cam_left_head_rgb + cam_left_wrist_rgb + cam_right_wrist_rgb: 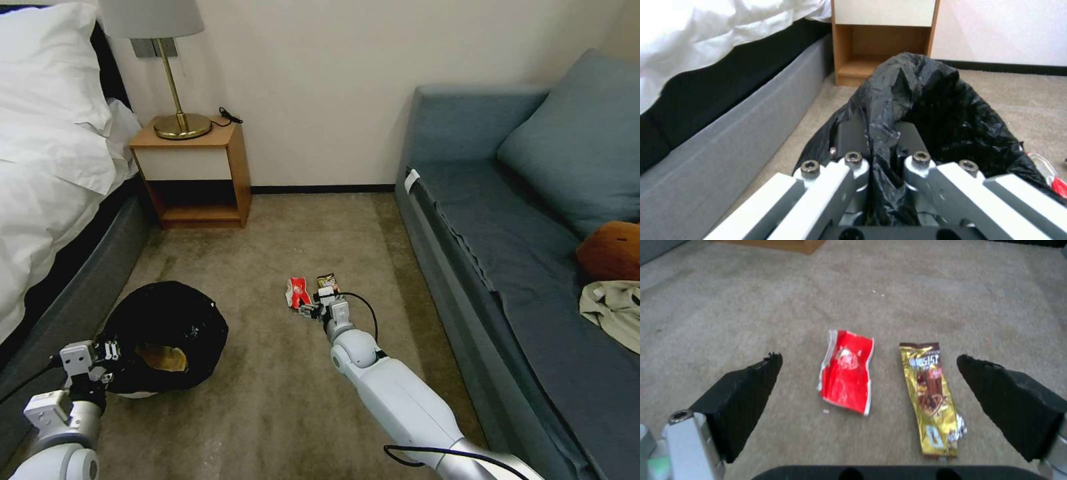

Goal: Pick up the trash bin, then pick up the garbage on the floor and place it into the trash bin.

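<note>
Right gripper (869, 373) jaws spread; bare carpet (929, 290) ahead. Red wrapper (846, 375) and gold wrapper (931, 396) between fingertips, seemingly just below.

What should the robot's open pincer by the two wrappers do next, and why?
Probably ease the right pincer down and close on one wrapper. Its jaws are wide open above the carpet, with the red wrapper and the gold wrapper lying flat and apart between them, so centring on one seems wise. The left pincer already grips the bin by its black bag.
</note>
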Robot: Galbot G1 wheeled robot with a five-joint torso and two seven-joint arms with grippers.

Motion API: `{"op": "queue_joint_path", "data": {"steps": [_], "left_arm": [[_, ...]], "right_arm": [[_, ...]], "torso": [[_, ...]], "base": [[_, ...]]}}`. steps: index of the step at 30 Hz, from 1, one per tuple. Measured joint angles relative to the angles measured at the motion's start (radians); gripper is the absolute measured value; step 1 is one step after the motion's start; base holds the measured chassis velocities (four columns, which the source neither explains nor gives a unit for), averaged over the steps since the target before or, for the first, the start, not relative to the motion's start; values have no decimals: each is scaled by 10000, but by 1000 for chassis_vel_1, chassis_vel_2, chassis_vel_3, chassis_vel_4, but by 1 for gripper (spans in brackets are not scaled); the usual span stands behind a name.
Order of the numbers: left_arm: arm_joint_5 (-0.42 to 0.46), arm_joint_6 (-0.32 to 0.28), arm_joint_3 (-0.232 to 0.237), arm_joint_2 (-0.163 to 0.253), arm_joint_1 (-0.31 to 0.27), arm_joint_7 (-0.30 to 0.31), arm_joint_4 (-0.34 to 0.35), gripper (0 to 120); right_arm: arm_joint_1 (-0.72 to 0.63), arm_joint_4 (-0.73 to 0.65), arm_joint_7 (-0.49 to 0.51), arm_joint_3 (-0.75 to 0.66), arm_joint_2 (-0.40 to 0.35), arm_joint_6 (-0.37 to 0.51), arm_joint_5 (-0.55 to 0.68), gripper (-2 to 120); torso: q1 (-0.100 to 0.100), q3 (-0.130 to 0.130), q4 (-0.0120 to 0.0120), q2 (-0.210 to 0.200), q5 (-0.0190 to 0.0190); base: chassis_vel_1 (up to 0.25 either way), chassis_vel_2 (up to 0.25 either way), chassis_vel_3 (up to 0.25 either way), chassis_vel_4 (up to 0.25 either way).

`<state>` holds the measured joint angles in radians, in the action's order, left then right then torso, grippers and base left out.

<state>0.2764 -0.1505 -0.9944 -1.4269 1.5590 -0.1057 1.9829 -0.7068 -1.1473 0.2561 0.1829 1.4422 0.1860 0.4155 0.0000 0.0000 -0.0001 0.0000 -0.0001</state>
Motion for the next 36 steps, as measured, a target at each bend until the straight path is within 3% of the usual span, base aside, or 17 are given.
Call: {"op": "queue_joint_path", "data": {"steps": [36], "left_arm": [[-130, 43, 134, -116, 0, -9, -54, 4]], "right_arm": [[-329, 88, -9, 47, 157, -24, -390, 100]], "torso": [[0, 0, 1, 0, 0]], "base": [[-109, 107, 106, -108]]}}
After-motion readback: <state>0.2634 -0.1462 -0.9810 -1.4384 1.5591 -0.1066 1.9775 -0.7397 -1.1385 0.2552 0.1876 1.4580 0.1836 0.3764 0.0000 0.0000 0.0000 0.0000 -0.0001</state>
